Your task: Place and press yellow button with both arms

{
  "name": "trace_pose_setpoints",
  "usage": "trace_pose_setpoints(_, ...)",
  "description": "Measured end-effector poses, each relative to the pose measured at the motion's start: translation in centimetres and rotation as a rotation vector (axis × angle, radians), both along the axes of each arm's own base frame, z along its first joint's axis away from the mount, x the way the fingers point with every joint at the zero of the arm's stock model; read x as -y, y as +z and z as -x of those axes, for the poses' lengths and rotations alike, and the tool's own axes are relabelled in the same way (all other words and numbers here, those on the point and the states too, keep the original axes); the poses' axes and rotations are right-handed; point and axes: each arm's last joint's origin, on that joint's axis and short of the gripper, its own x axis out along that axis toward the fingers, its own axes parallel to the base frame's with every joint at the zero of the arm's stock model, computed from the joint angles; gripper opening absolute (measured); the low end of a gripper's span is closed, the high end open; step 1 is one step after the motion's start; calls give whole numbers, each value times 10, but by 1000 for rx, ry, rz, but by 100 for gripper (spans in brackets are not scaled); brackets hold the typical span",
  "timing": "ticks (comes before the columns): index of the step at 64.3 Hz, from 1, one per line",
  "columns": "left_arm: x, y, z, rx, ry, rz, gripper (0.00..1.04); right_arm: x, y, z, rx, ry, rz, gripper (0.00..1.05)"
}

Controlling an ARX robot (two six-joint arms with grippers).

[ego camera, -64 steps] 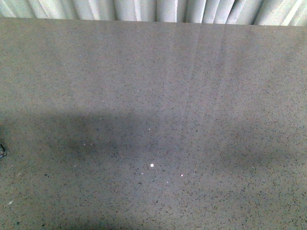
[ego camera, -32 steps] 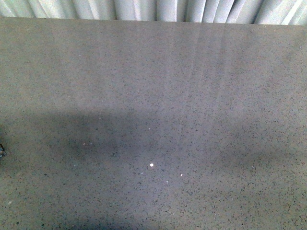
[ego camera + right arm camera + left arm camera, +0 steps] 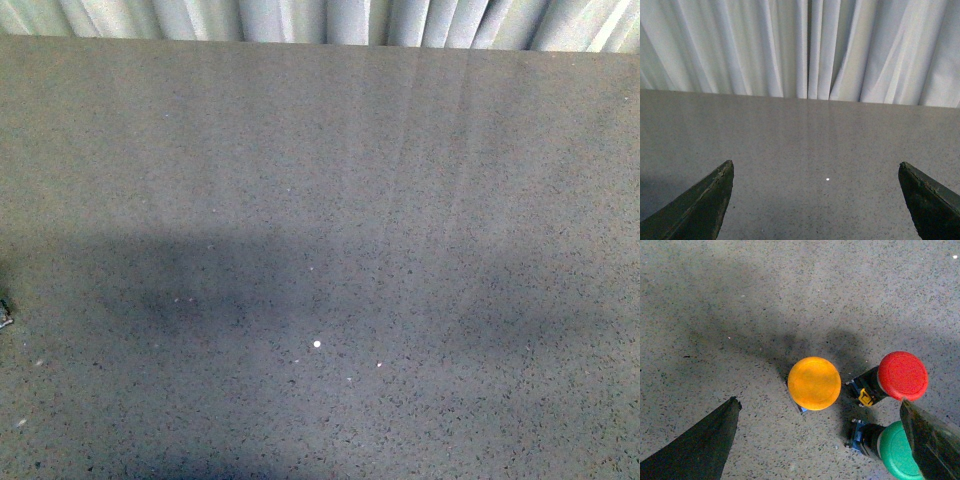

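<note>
Hovering left tool, spread wide, over yellow button for the grab. Idling right tool, spread too, probably for pressing.

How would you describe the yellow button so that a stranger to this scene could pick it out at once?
Look at the grey speckled table, where three mushroom-capped push buttons sit in a cluster. The yellow button stands a little apart from the red button and the green button, which lie close together. It alone has an orange-yellow cap, seen squarely from above, while theirs tilt and show their dark bodies.
</note>
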Motion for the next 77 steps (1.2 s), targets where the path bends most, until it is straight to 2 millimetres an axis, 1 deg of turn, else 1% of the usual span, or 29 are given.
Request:
trace_pose_setpoints(13, -3, -3, -11, -15, -46, -34, 96, 0, 0, 0, 0, 0, 0, 96)
trace_pose_setpoints(30, -3, -5, -21, -36, -93, -66, 96, 0, 0, 0, 0, 0, 0, 96)
trace_pose_setpoints(77, -6, -19, -29, -108, -125, -74, 96, 0, 0, 0, 0, 0, 0, 96)
